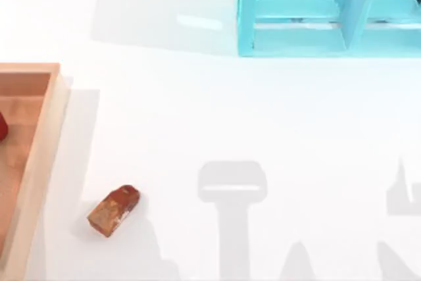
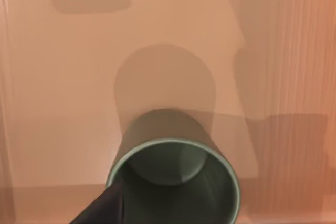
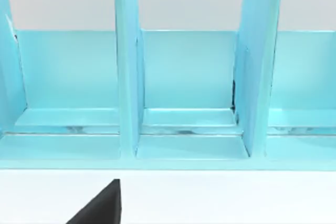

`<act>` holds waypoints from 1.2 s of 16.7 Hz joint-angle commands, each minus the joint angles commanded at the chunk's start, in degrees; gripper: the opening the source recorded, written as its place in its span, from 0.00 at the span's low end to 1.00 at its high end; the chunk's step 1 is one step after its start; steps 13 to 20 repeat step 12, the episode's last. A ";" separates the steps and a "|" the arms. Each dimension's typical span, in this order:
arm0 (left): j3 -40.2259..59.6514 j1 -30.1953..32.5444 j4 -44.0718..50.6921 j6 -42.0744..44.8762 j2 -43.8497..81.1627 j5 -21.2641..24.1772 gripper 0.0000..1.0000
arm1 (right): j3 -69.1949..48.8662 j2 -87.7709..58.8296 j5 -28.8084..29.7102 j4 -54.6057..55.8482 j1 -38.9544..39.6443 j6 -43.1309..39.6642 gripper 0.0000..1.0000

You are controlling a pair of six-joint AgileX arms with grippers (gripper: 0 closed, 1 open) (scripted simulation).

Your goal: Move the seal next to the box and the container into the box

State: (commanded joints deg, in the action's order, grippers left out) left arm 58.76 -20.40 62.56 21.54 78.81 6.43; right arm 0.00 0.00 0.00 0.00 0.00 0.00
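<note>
1. Our left gripper hangs over the box (image 2: 294, 77), and the left wrist view looks down onto the pale wooden floor with the container (image 2: 173, 174) directly below the camera.
2. The container stands upright with its hollow mouth facing up at us; a dark finger (image 2: 102, 208) of our left gripper lies against its rim on one side.
3. Whether our left gripper is clamped on the container or merely beside it – we cannot tell, since just one finger tip is in sight.
4. From above, the box (image 1: 46, 129) sits at the table's left edge, its thick raised rim running down the picture.
5. The seal (image 1: 113, 211) lies on its side on the white table (image 1: 263, 129), just beside the box's outer rim and apart from it.
6. Our right arm faces the turquoise shelf unit (image 3: 173, 93) at the table's far side – one dark finger (image 3: 100, 205) of our right gripper juts in over the white table in front of the shelf, and we cannot tell how it stands.
</note>
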 joint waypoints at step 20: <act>9.55 0.97 15.72 -1.33 1.39 -3.75 1.00 | 0.00 0.00 0.00 0.00 0.00 0.00 1.00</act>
